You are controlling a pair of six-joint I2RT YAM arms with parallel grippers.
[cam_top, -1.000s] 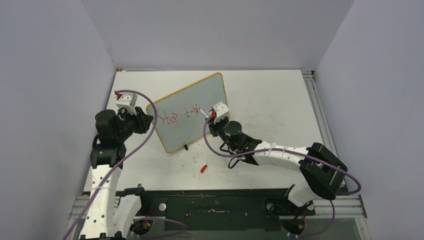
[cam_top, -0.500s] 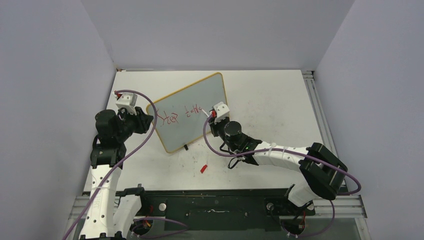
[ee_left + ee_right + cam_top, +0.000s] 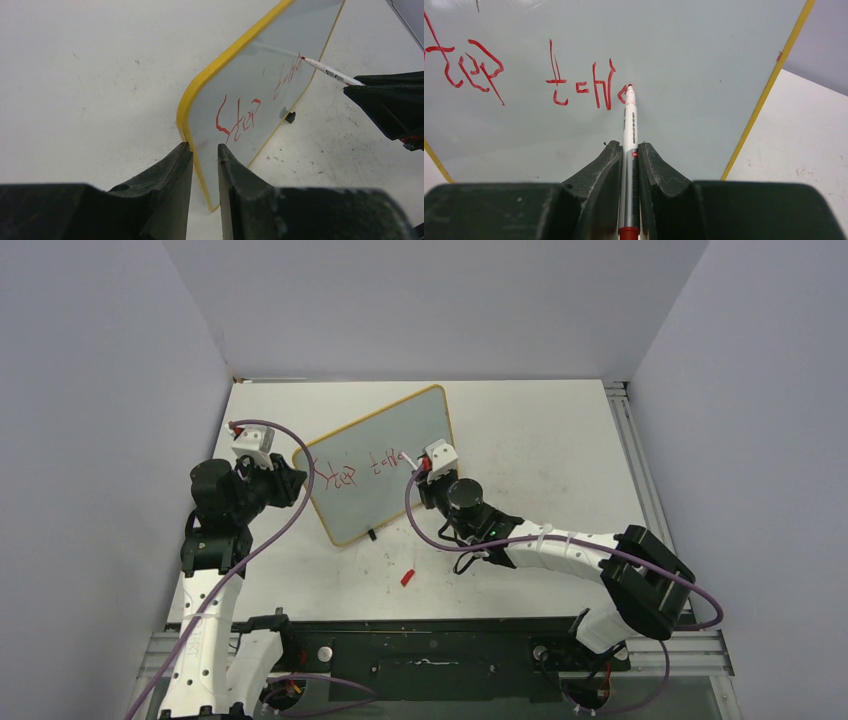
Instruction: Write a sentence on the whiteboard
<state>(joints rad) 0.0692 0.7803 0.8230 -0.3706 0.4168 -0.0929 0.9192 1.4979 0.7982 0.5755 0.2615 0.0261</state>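
The whiteboard (image 3: 398,425) stands tilted on the table, pale grey with a yellow frame. My left gripper (image 3: 296,477) is slightly open and empty near its left edge; in the left wrist view its jaws (image 3: 205,147) straddle the yellow frame (image 3: 192,107). My right gripper (image 3: 424,472) is shut on a white marker (image 3: 630,125) whose red tip touches the board (image 3: 704,55). The sentence (image 3: 362,469) is red script: "Step" (image 3: 239,117), then a part-written word (image 3: 581,85) ending at the marker tip.
A red marker cap (image 3: 407,577) lies on the table in front of the board, between the arms. One small black foot (image 3: 372,534) props the board's near edge. Grey walls close in the table on three sides.
More red strokes have been added to the second word. The marker tip and right gripper have crept along the board, away from "Step". The left arm and board have not moved.
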